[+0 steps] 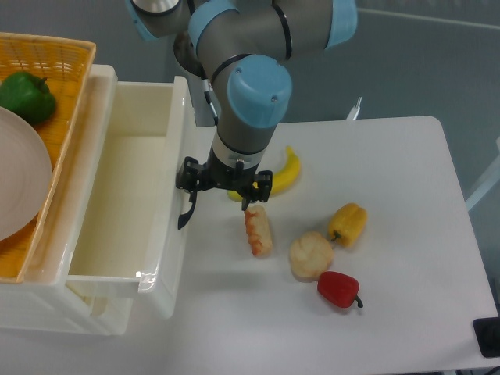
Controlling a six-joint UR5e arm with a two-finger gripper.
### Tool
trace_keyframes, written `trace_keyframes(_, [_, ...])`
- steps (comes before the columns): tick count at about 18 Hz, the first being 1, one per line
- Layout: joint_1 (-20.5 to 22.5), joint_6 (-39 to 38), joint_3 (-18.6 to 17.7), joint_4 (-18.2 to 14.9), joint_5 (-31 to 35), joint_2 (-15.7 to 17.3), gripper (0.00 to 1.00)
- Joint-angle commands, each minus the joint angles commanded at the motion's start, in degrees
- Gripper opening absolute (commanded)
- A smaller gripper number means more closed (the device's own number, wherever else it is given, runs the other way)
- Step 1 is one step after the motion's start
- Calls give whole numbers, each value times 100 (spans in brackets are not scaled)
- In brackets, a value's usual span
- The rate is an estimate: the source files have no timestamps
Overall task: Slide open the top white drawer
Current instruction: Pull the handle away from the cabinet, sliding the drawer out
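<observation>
The top white drawer (125, 187) stands pulled out to the right, its deep cream-white inside showing and holding nothing I can see. My gripper's curved black left finger is at the drawer's front wall (178, 258). My gripper (221, 201) hangs under the blue wrist joint just right of that front wall. Its jaws look spread apart, with the left side next to the drawer and one fingertip (251, 201) over the table. I cannot tell whether the left finger touches the drawer.
The lower white drawer (94, 308) peeks out below. An orange wicker basket (66, 58) on the cabinet holds a green pepper (26, 95) and a white plate (19, 183). On the table lie a banana (287, 173), a shrimp-like piece (258, 231), a cream bun (311, 255), a yellow pepper (348, 223) and a red pepper (338, 289).
</observation>
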Motion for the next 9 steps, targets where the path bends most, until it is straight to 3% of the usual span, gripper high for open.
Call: trace_keyframes(9, [106,203,0,0,114,-26,100])
